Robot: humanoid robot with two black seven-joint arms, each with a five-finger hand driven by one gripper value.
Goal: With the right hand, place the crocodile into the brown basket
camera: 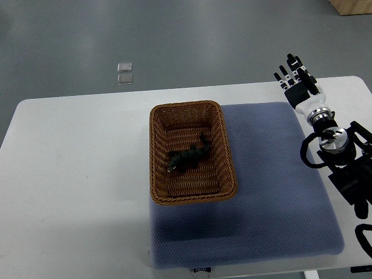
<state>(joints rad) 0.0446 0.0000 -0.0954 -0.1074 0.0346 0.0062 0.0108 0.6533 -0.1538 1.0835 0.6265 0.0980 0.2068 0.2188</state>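
The dark toy crocodile lies in the brown woven basket; the right hand, fingers spread and empty at the worktop's far right corner, should withdraw without brushing it

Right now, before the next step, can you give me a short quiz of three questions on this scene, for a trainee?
1. True or false: the crocodile lies inside the basket.
2. Choose one. The right hand is: A) shut on the crocodile; B) open and holding nothing, off to the right of the basket; C) reaching into the basket.
3. Fill the gap: the basket stands on a blue ____.

Key: 1 true; 2 B; 3 mat.
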